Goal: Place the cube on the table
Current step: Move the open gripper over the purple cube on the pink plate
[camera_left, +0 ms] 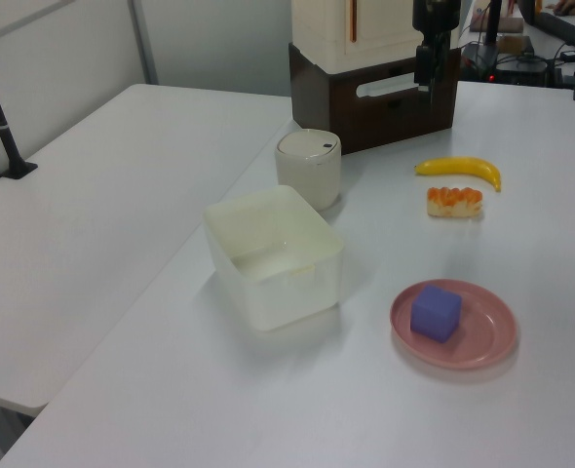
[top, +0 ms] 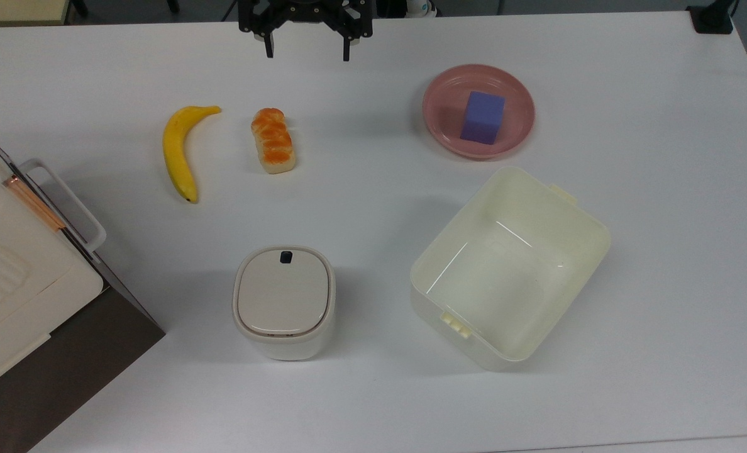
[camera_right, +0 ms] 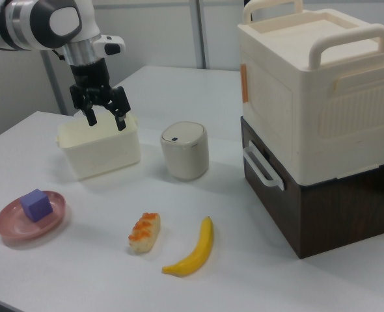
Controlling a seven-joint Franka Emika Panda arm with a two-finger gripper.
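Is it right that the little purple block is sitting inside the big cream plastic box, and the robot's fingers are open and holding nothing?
Not quite. The small blue-purple foam cube sits on the round pink plate, not in the cream plastic bin, which is empty, as the top view shows. The rest is right: the gripper has its fingers open and holds nothing.

Before me a yellow banana (top: 179,151), beside it a bread roll (top: 273,139), a pink plate (top: 518,135), a cream bin (top: 510,267), a lidded white canister (top: 283,301).

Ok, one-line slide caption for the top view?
Open gripper hovers at the table edge; cube sits on pink plate.
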